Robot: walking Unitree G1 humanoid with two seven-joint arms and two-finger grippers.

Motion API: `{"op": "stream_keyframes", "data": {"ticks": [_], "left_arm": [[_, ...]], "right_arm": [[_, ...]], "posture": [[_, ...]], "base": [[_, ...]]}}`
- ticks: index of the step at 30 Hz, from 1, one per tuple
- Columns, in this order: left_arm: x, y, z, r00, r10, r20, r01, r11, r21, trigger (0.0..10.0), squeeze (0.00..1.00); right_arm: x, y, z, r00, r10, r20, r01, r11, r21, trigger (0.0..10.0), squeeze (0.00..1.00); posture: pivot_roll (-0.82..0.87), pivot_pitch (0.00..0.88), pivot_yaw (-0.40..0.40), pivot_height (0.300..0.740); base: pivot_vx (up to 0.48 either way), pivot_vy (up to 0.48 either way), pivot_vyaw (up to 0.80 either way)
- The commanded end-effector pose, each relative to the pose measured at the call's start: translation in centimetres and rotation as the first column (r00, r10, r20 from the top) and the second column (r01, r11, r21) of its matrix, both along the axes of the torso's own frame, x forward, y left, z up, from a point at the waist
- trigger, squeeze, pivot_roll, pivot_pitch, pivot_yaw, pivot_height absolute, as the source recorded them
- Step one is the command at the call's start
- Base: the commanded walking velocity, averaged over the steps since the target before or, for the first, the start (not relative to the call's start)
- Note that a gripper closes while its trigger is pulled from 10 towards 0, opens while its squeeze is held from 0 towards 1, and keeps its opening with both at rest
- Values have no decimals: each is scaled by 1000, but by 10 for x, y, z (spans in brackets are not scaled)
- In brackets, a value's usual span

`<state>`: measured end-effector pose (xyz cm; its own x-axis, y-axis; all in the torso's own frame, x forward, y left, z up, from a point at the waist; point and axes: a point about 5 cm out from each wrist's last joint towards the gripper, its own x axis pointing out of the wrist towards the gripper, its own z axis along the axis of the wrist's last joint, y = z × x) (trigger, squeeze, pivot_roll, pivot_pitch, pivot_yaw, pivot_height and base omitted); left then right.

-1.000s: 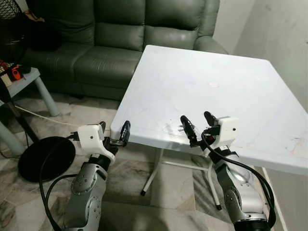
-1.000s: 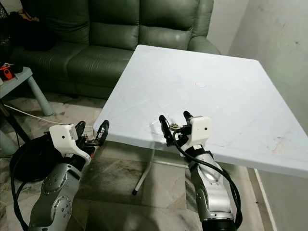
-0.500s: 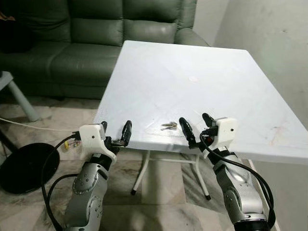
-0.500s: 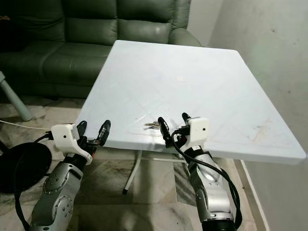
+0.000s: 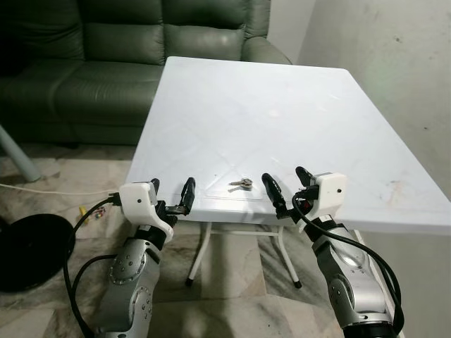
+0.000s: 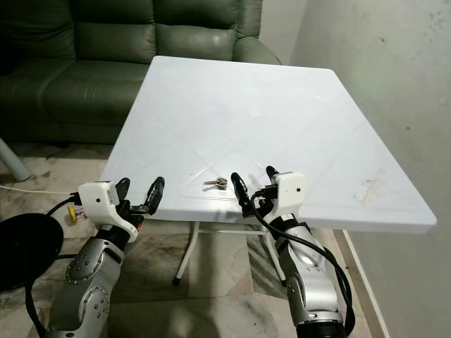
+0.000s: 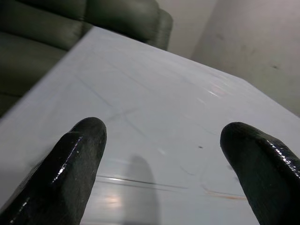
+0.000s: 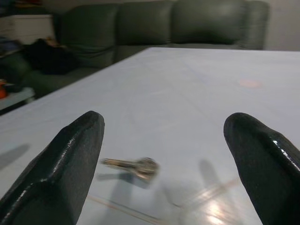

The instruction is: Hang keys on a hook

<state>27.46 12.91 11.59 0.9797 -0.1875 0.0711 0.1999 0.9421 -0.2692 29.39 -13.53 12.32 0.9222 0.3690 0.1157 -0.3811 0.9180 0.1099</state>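
A small bunch of silver keys (image 5: 240, 184) lies flat on the white table (image 5: 268, 105), close to its near edge; the right wrist view has the keys (image 8: 136, 165) just ahead of the fingers. My right gripper (image 5: 287, 186) hovers at that edge, a short way right of the keys, open and holding nothing. At the table's near left corner my left gripper (image 5: 170, 193) is open too, with bare tabletop (image 7: 159, 122) between its fingers. I see no hook.
A dark green sofa (image 5: 106, 49) stands behind the table on the left. A pale wall (image 5: 394, 63) runs along the right side. A black round base (image 5: 28, 250) and a white cable (image 5: 42, 190) lie on the tiled floor at left.
The camera has swung right and come closer, so the sofa and side table slid left. The keys, hidden behind my right fingers a second ago, now lie in plain sight. Both grippers stay open.
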Motion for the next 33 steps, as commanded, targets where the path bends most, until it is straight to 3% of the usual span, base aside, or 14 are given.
{"op": "stream_keyframes", "data": {"ticks": [1, 7, 14, 22, 33], "left_arm": [[-1, -3, -1, 1000, -6, -7, 6, 1000, 7, 10000, 0], [-3, -7, -3, 1000, -25, -13, 26, 999, 31, 10000, 0], [-3, -8, 1, 999, -37, -5, 37, 999, 38, 10000, 0], [-8, -12, 3, 999, -51, -9, 51, 998, 31, 10000, 0], [-20, -18, 1, 998, -61, -35, 61, 998, 11, 10000, 0]], "right_arm": [[0, 0, 6, 1000, 15, 21, -15, 1000, -24, 10000, 0], [9, -6, 1, 999, 38, -19, -40, 991, -131, 10000, 0], [36, -18, 7, 997, -38, -63, 22, 968, -248, 10000, 0], [50, -11, 13, 989, 70, -130, -97, 971, -217, 10000, 0], [64, 1, 10, 964, 176, -198, -226, 937, -266, 10000, 0]], "posture": [[11, 0, -75, 715], [13, 0, -81, 715], [23, 9, -99, 715], [34, 71, -120, 715], [45, 123, -133, 715]], "base": [[0, 0, 0], [0, 0, 0], [0, 0, 0], [0, 0, 0], [0, 0, 0]]}}
